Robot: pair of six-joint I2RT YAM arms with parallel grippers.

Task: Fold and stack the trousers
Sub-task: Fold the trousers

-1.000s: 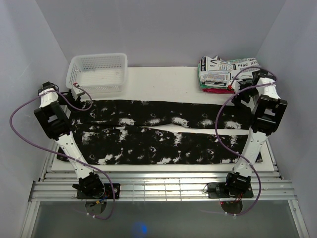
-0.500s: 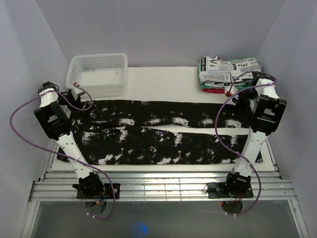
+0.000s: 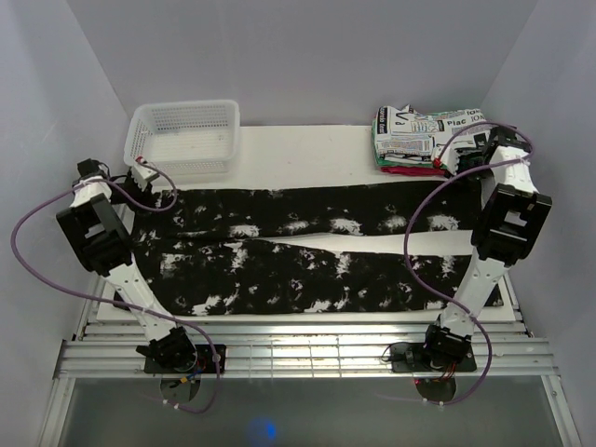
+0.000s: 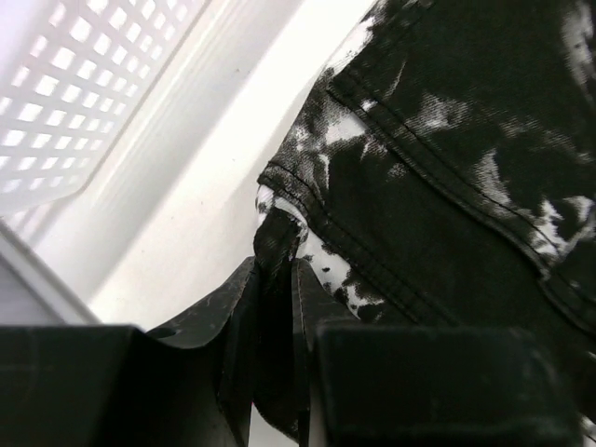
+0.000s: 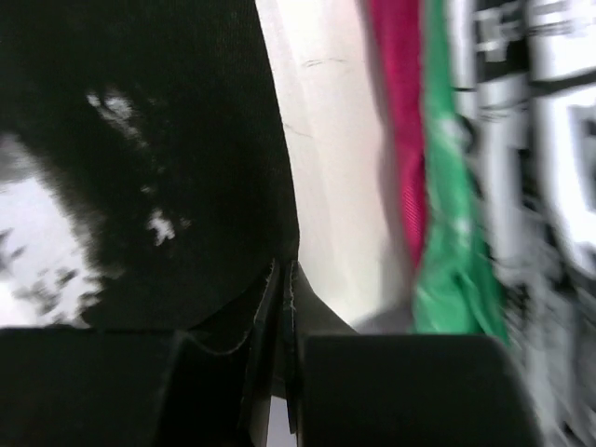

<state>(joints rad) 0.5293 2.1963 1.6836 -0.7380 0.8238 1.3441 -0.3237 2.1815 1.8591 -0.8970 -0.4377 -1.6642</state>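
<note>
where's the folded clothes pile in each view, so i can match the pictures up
top external: the folded clothes pile sits at the far right corner of the table, just beyond the trousers.
right wrist: right side of the picture, red and green layers seen edge-on, blurred.
left wrist: not in it.
shared landmark: the black, white-splotched trousers, in all three views.

Reaching way out toward the far left and right, hunched up high mid-way, left tool (image 4: 277, 270) and right tool (image 5: 282, 270) both clamped tight.
</note>
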